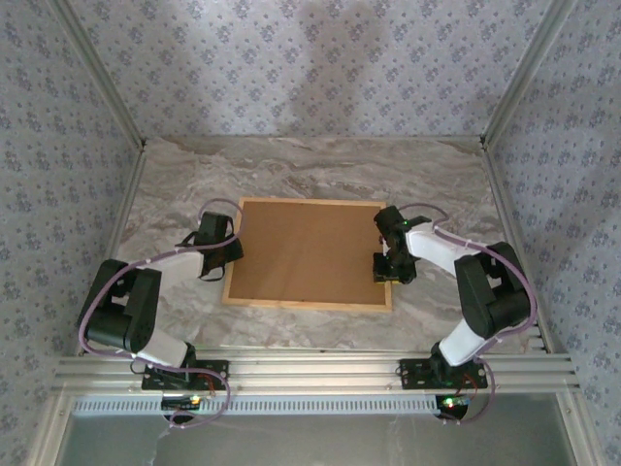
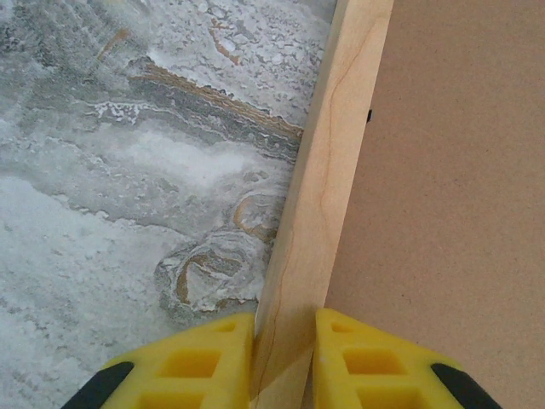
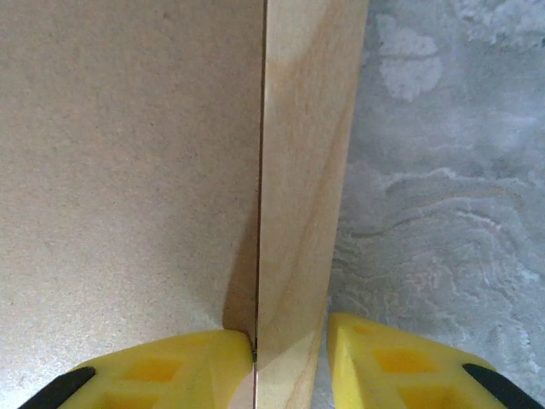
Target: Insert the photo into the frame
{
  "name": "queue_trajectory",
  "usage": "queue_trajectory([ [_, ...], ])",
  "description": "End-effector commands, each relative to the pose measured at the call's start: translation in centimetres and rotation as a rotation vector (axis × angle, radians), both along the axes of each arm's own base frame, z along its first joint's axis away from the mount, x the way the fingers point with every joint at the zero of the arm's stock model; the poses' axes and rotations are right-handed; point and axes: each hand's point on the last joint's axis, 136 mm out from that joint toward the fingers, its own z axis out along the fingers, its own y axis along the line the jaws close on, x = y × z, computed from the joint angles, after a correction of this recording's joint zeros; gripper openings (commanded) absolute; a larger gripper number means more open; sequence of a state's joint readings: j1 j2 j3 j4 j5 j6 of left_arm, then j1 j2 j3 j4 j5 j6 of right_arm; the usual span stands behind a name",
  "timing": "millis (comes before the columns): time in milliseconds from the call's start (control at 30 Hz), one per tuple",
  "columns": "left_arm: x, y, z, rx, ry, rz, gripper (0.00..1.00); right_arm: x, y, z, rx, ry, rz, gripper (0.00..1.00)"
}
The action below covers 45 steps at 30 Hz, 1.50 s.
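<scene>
Light tan wood marks the frame [image 1: 309,304], which lies flat near the middle of the marble-patterned table [image 1: 291,170], its long sides running left to right; a plain brown backing board [image 1: 310,252] fills its opening. The left gripper [image 1: 225,260] sits at the frame's left rail; the left wrist view shows its yellow fingers [image 2: 204,362] straddling that rail, one on the table side and one over the board, not yet clamped on the wood. The right gripper [image 1: 388,267] sits at the right rail, toward the near corner; in the right wrist view its inner finger [image 3: 170,366] touches the rail where wood meets board, while the outer finger stands a sliver off the wood; these jaws straddle the rail loosely rather than clamp it.
</scene>
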<state>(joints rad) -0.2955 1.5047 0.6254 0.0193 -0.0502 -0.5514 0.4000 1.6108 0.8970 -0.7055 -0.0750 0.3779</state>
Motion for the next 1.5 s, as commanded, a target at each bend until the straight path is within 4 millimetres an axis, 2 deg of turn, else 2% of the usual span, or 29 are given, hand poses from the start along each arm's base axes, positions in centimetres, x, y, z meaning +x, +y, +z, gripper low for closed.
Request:
queue_trajectory([
  [0,-5.4,-0.6,-4.7,0.003,0.245,-0.056,0.23,-1.1,2.4,-2.8,0.089,0.042,0.014,0.37],
  [133,-5.4,-0.6,-4.9,0.006,0.247,-0.057,0.23,-1.0,2.7,-2.6,0.107,0.036,0.019,0.37],
  [233,-5.4,-0.6,-4.7,0.011,0.243,-0.056,0.23,-0.2,2.8,-1.0,0.116,-0.003,0.026,0.38],
  [300,-5.3,-0.5,-4.7,0.018,0.241,-0.053,0.23,0.6,1.9,0.9,0.09,-0.048,0.029,0.4],
  [367,-5.0,-0.3,-4.5,0.029,0.239,-0.049,0.23,2.1,0.5,3.0,0.068,-0.128,0.007,0.41],
  [500,-4.8,0.0,-4.2,0.049,0.241,-0.041,0.23,4.6,-1.4,4.8,0.095,-0.196,-0.065,0.49],
  [600,-4.8,0.1,-4.2,0.057,0.26,-0.041,0.26,6.4,-2.0,4.6,0.121,-0.205,-0.098,0.53],
  [733,-4.8,0.2,-3.8,0.066,0.288,-0.037,0.45,7.9,-2.4,3.3,0.153,-0.173,-0.131,0.54],
  [833,-4.3,0.1,-2.6,0.067,0.276,-0.03,0.58,9.3,-2.0,2.7,0.185,-0.181,-0.129,0.53],
  [933,-3.4,-0.1,-1.1,0.057,0.248,-0.027,0.65,9.7,-1.6,2.0,0.203,-0.159,-0.125,0.49],
  [1100,-2.1,0.1,1.1,0.065,0.209,-0.018,0.69,9.5,-2.6,0.6,0.169,-0.129,-0.14,0.39],
  [1333,0.0,-0.1,2.8,0.023,0.192,-0.036,0.67,9.7,-3.5,0.4,0.116,-0.137,-0.132,0.25],
  [1467,1.4,-0.3,3.3,0.03,0.213,-0.071,0.64,9.8,-3.7,0.5,0.113,-0.143,-0.133,0.24],
])
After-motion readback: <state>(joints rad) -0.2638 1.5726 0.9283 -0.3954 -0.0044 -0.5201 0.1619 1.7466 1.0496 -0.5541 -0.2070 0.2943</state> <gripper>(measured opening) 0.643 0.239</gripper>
